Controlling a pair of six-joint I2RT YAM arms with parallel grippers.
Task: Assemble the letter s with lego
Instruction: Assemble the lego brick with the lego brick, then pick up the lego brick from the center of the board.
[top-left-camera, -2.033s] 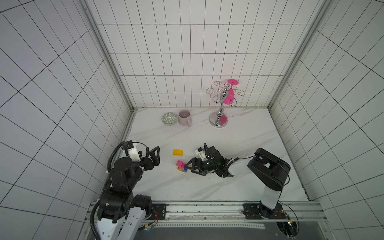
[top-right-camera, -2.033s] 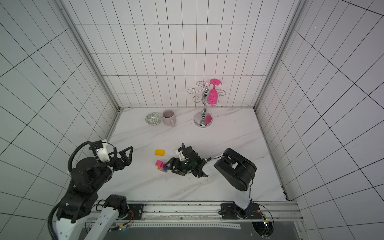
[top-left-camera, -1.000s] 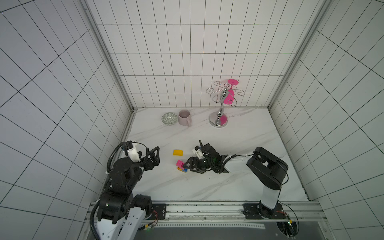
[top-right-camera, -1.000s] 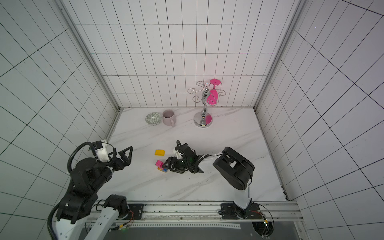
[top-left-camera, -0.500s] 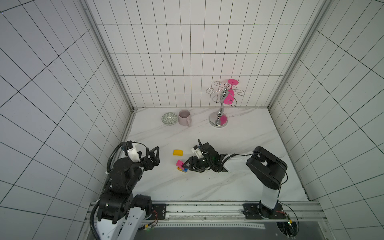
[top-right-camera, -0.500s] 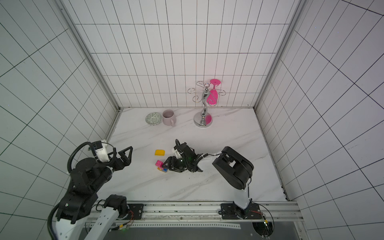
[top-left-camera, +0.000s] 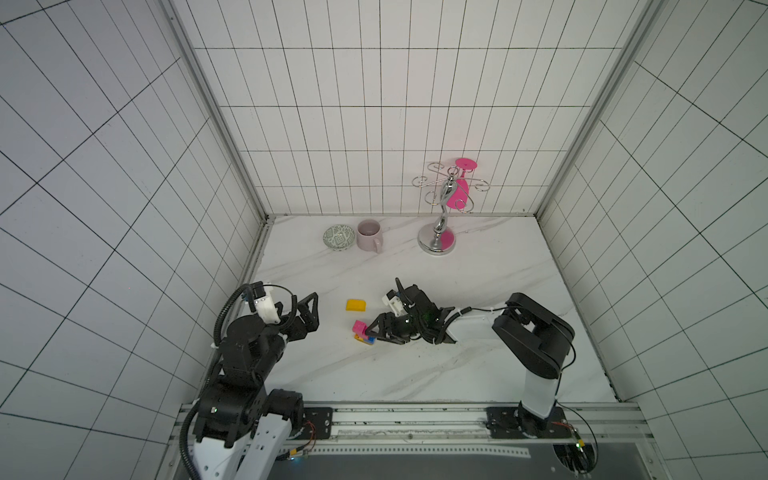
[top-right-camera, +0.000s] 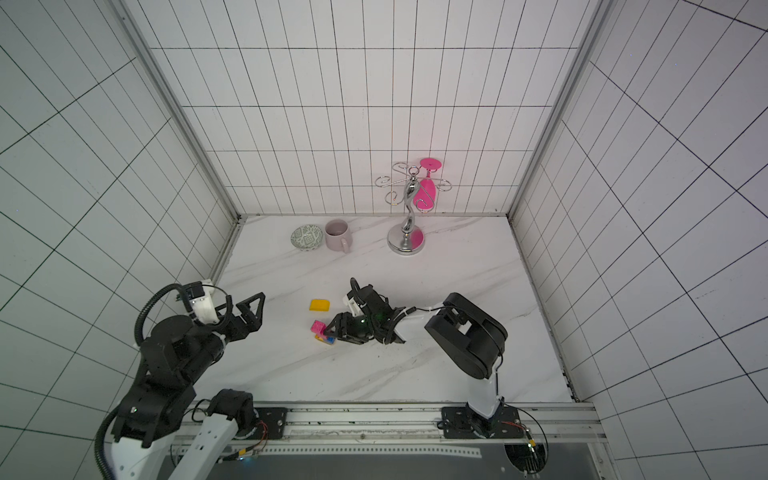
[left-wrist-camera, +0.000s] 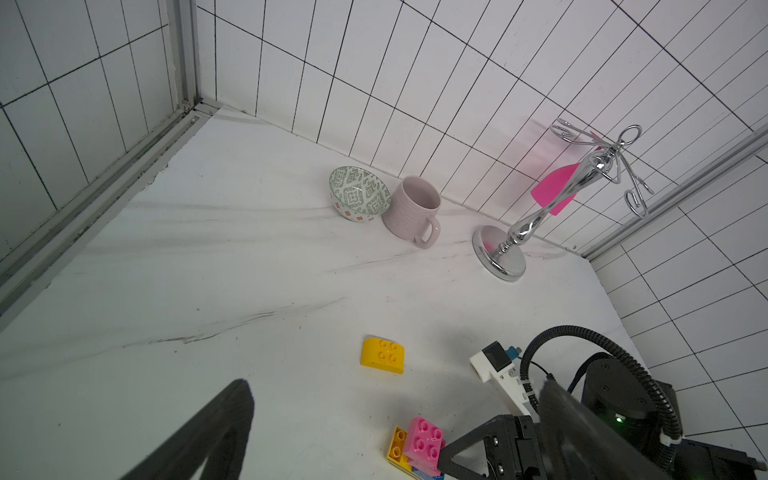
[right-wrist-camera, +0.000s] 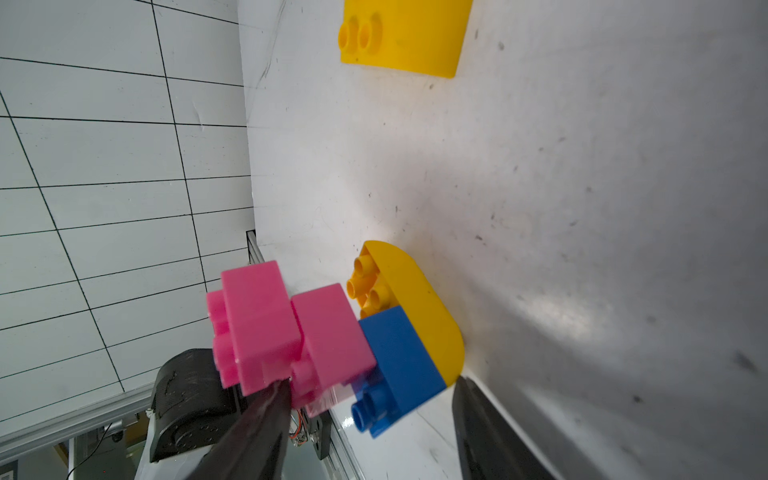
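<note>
the right gripper (right-wrist-camera: 370, 384) lies low on the white marble tabletop (top-left-camera: 415, 374), jaws either side of the part-built stack of pink, blue and yellow plastic lego bricks (right-wrist-camera: 332, 332) mid-table, likely to steady it, though whether it pinches yet i cannot tell; the left gripper (top-left-camera: 309, 316) hangs spread wide, empty.

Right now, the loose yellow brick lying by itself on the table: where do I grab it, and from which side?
Come straight down on the loose yellow brick and pinch its two flat side walls, below the studs. It lies studs up on the table, apart from the stack, so both walls look free. Avoid the rounded end: pads would likely slide off.
</note>
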